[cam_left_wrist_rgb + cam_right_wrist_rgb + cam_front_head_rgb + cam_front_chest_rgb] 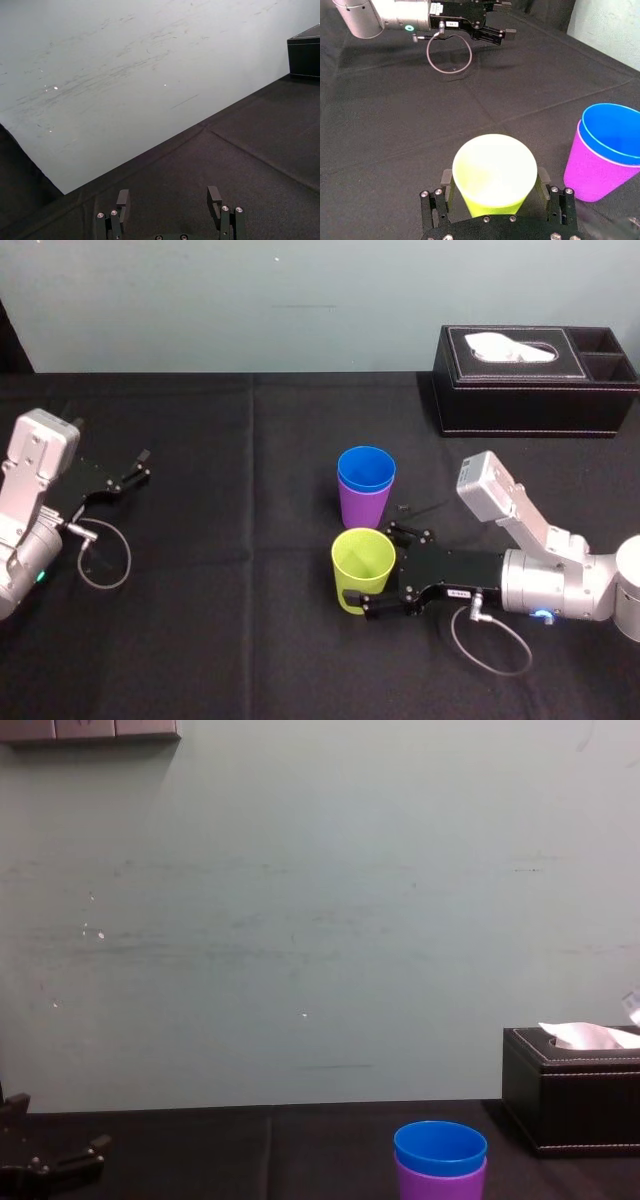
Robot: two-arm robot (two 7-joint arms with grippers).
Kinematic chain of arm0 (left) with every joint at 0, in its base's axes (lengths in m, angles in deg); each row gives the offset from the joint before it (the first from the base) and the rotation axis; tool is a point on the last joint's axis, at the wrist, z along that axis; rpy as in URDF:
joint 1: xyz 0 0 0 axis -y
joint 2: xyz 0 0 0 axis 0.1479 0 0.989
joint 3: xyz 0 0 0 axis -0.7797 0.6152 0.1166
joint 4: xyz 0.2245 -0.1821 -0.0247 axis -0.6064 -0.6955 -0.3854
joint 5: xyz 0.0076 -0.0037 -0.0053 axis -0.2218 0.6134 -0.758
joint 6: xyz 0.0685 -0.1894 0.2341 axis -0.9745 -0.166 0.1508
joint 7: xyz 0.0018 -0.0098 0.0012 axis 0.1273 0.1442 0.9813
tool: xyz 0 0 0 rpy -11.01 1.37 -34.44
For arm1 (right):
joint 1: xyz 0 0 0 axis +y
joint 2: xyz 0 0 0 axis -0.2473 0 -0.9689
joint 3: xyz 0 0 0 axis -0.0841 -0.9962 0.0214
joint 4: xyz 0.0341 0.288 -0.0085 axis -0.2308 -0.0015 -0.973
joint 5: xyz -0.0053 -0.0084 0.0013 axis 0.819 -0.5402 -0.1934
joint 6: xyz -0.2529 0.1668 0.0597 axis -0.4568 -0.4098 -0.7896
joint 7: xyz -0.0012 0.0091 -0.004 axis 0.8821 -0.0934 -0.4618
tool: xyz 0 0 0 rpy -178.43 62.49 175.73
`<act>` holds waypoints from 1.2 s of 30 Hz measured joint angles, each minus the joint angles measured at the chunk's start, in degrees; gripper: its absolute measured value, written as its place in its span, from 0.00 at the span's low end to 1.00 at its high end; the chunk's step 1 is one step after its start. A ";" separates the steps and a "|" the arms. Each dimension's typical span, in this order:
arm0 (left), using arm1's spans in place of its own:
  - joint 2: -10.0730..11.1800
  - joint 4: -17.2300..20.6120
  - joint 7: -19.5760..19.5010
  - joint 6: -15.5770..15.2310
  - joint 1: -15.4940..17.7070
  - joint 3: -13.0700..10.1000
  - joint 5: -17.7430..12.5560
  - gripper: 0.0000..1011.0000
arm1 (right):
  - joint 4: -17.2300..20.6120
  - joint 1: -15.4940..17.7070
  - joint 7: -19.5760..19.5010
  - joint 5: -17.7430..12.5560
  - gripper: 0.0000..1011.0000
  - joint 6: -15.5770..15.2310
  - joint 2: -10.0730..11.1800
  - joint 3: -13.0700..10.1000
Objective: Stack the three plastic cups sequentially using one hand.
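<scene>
1. Head view shows you the yellow-green cup (pixel 363 562): smooth, tapered and upright, mouth up, on the black table (pixel 250 640)
2. The blue cup (pixel 366 470) sits nested inside the purple cup (pixel 362 508), just behind the yellow-green cup and apart from it; the tissue box (pixel 530 390) is well off at the back right
3. Your right gripper (pixel 378 570) has its jaws wide open around the yellow-green cup, not gripping it, one finger (pixel 446 181) on each side
4. That cup stands squarely between the jaws
5. Your left gripper (pixel 138 468) is parked far left, jaws spread around nothing
</scene>
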 joint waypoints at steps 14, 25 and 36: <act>0.00 0.00 0.00 0.00 0.00 0.00 0.00 1.00 | 0.03 0.05 0.04 0.04 0.90 -0.01 0.06 -0.04; 0.00 0.00 0.00 0.00 0.00 0.00 0.00 1.00 | 0.15 0.14 0.02 0.01 0.73 0.01 0.15 -0.12; 0.00 0.00 0.00 0.00 0.00 0.00 0.00 1.00 | 0.22 0.19 0.01 -0.05 0.72 0.01 0.20 -0.17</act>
